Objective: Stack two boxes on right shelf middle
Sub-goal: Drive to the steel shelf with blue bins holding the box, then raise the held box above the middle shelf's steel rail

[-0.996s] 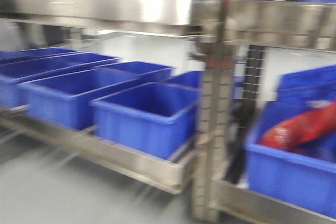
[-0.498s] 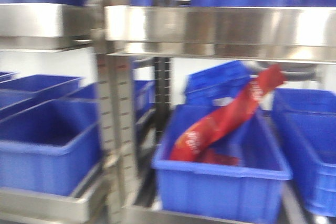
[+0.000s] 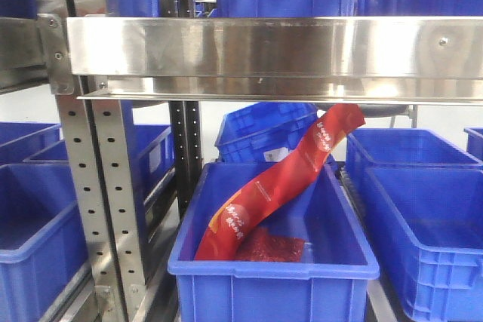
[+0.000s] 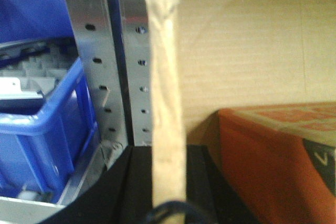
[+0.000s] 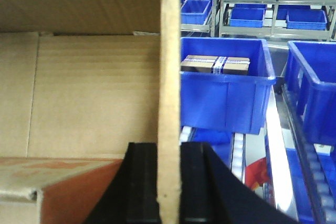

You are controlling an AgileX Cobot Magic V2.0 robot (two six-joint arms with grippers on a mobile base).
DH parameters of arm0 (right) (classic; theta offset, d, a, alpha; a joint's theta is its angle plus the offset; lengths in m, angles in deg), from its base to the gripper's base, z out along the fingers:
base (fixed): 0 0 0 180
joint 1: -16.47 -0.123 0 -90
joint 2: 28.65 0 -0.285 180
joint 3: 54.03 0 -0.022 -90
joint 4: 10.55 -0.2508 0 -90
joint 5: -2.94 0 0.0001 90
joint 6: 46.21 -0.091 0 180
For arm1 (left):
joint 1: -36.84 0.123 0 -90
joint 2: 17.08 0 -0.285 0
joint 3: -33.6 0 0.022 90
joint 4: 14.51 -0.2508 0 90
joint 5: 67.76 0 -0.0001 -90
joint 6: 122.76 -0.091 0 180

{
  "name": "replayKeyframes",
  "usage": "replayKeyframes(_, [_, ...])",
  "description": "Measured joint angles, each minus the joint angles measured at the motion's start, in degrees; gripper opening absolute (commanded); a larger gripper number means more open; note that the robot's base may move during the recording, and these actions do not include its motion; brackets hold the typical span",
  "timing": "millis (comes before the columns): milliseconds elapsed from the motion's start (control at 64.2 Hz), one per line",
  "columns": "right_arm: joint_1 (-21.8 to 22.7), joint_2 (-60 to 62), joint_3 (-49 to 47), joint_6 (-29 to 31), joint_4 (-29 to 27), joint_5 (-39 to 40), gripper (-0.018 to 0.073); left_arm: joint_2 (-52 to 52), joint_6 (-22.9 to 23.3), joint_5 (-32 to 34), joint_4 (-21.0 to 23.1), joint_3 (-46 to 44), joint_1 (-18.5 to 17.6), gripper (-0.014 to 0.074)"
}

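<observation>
Item 1: my left claw [image 4: 168, 205], pinching 1 upright flap edge of the brown box [image 4: 241, 45]; grey upright [image 4: 100, 51] behind.
Item 2: my right claw [image 5: 169, 187], pinching a flap edge of that box too.
Item 3: shelf [image 3: 272, 47] ahead, blue bins [image 3: 272, 280] beneath.

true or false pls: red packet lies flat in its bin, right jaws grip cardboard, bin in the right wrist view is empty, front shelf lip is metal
1. The red packet lies flat in the front bin. False: it leans, with its top sticking out above the back rim.
2. The right gripper has its jaws clamped on an edge of the cardboard box. True.
3. The far bin is empty. False: it holds a small taped box.
4. The shelf lip is shiny metal. True.
</observation>
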State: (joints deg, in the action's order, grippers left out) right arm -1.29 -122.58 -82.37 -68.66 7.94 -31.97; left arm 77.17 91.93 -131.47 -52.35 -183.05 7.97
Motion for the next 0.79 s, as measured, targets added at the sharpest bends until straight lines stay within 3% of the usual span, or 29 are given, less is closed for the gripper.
replayKeyframes(171, [0.0,0.0,0.0,0.0,0.0,0.64,-0.0162,-0.11,0.0,-0.63,0.93,0.0,-0.03,-0.0111])
replayKeyframes(358, [-0.23,0.0,0.0,0.0,-0.31,1.41,-0.0162,0.24,0.0,-0.31,-0.91,0.0,-0.03,-0.0111])
replayKeyframes(498, [-0.12,0.0,0.0,0.08,0.49,0.6,-0.0162,1.89,0.0,5.7,-2.5,0.13,0.68,-0.0111])
replayKeyframes(794, [0.09,0.0,0.0,0.12,1.04,0.22,-0.0162,2.65,0.0,6.72,-2.97,0.26,0.68,-0.0111])
